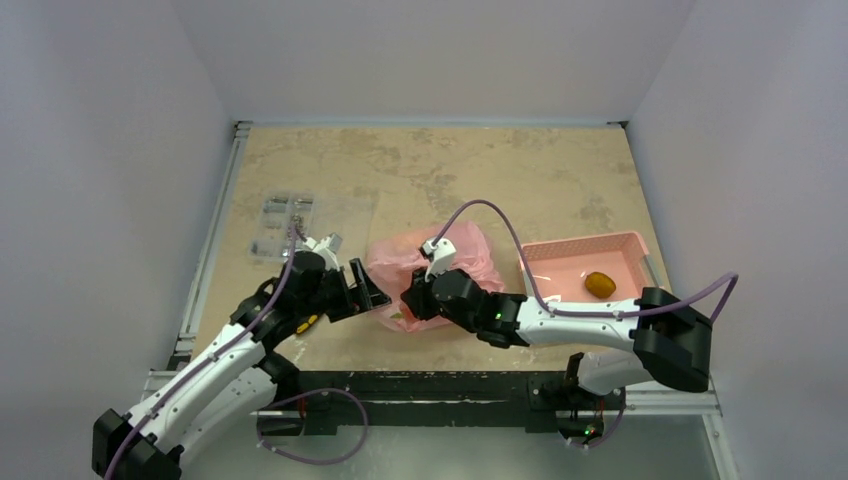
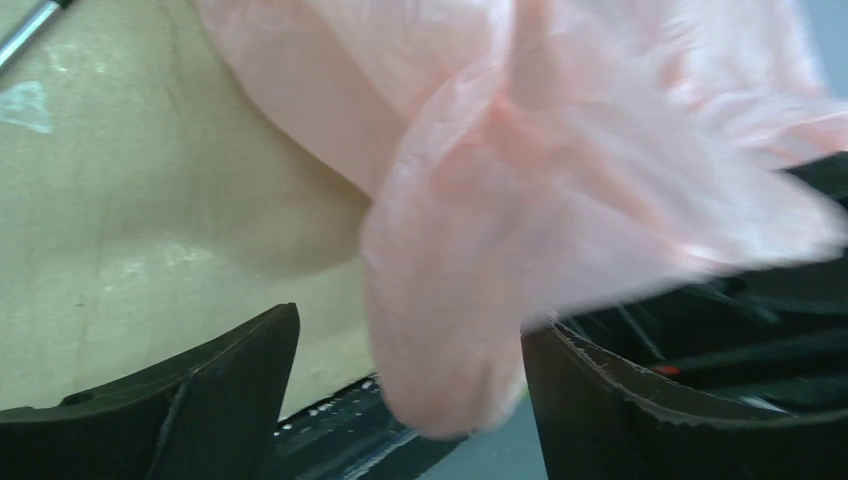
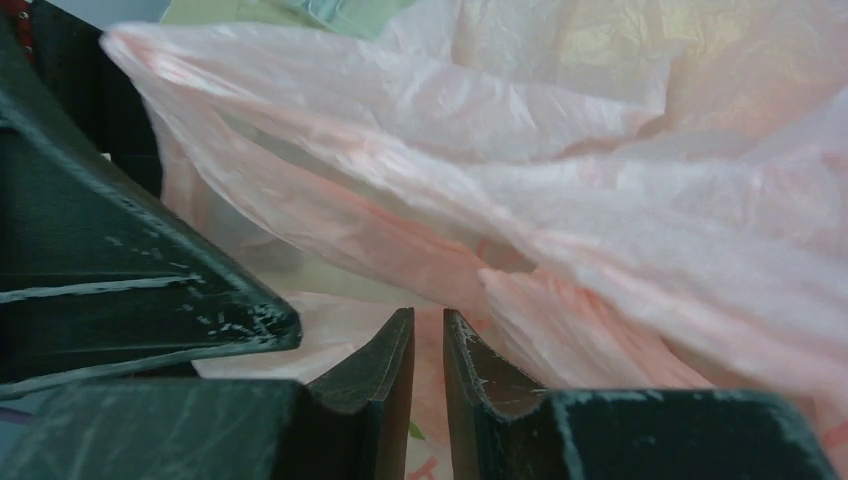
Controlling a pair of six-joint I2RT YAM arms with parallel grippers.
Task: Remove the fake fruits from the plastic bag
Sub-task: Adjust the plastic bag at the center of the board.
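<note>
Left gripper (image 2: 410, 330): jaws spread around a drooping fold of the plastic bag (image 1: 475, 250). Right gripper (image 3: 428, 345): jaws almost pressed together, hold unclear. The bag lies mid-table, likely limp and slippery; pinch bunched film. Beyond, 1 kiwi (image 1: 600, 284) sits in the basket (image 1: 580, 243).

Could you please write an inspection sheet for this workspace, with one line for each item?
Surface: table, tan and mottled.
Job's things: plastic bag crumpled near the centre, between both grippers; kiwi lies in the pink basket on the right; other fruits not visible.
Clutter: clear compartment box of small parts, left of the bag.
Grippers: left gripper open, a bag fold between its fingers, not clamped; right gripper almost shut at the bag.
Cables: purple cables along each arm.
Surroundings: pale walls on three sides.
</note>
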